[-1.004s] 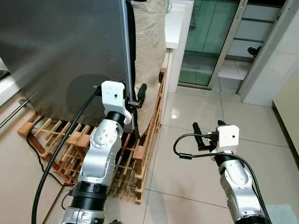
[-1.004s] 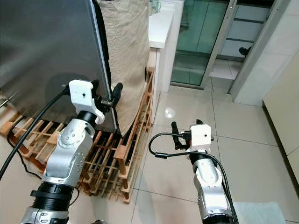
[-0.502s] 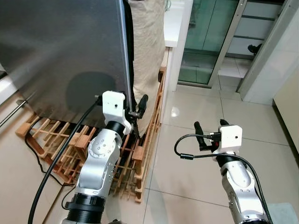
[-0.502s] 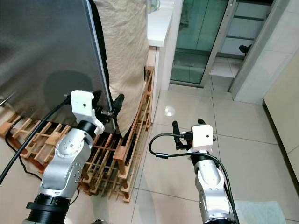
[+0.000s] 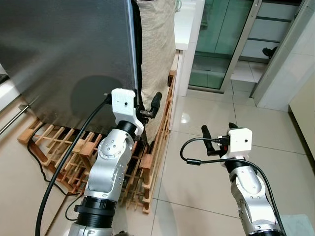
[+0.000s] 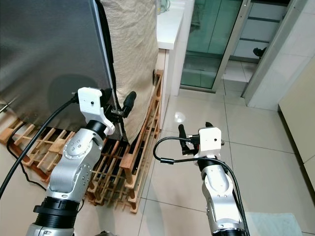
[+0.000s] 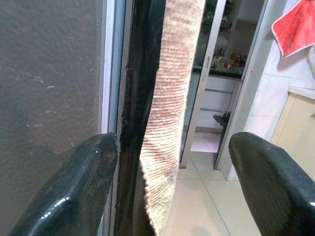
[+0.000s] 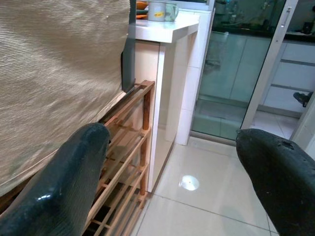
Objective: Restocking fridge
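Pale floor tiles point(image 5: 206, 162) are stretching right; at near left I am bracketing the fridge door point(image 5: 64, 54) edge with my left gripper point(image 5: 147, 105), fingers wide, opening it next, I judge; my right gripper point(image 5: 212, 142) is hovering open.

The left arm is raised forward, and the left gripper point(image 5: 149, 109) has its fingers spread apart. The right arm is held lower, with the right gripper point(image 5: 218, 138) also spread wide.

Wooden slatted rack point(image 5: 147, 162) on tiled floor point(image 5: 206, 162); beige cloth point(image 5: 157, 54) hanging above; glass door point(image 5: 216, 44) behind.
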Motion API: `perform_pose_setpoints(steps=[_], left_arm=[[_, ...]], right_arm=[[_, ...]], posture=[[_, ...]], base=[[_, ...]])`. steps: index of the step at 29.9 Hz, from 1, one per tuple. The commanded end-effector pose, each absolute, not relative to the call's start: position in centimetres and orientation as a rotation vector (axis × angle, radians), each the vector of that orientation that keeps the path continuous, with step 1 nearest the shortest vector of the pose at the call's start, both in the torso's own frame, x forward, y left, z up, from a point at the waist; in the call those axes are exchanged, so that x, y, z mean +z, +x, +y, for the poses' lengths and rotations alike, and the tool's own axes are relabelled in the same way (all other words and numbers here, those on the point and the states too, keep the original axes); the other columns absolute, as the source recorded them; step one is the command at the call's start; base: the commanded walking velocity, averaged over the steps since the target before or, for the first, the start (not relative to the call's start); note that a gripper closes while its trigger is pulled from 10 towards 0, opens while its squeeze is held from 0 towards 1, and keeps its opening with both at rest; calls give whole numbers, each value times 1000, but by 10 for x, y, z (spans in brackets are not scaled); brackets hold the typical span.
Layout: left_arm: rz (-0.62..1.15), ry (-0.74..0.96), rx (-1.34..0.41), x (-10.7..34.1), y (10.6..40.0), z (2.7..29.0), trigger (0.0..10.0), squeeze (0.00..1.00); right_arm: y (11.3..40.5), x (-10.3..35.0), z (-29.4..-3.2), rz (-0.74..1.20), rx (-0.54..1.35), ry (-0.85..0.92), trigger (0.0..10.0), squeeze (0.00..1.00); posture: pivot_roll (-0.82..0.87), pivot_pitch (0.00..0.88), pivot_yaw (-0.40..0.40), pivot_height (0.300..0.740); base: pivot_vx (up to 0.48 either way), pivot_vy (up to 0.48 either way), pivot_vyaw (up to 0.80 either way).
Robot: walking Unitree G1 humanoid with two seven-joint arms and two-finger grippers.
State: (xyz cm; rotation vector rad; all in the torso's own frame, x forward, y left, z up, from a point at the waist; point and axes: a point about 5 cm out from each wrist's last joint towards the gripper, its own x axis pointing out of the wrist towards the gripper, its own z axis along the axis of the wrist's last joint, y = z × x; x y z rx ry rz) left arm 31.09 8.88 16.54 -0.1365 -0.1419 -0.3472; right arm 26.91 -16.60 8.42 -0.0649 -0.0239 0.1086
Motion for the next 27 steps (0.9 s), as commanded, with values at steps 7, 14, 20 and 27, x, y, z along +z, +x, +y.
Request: perform_pose_setpoints(steps=[7,14,20,27], left_arm=[[-162,-112,-314,175,324,81,10000,0],[-140,-116,-406,180,337,53,10000,0],[-167,-192,-666,191,338,10,10000,0],[-194,-333,-968,213,321,-44,10000,0]], right_arm=[[270,72,-173,7,106,-64,10000,0],[271,55,-181,55,110,-62,10000,0],[273,48,-184,76,127,-64,10000,0],[276,42,-187,88,137,-62,10000,0]], posture=[[-78,0,20,740],[-86,0,18,740],[-95,0,18,740],[-107,0,18,740]], base=[[0,0,0],[0,0,0],[0,0,0],[0,0,0]])
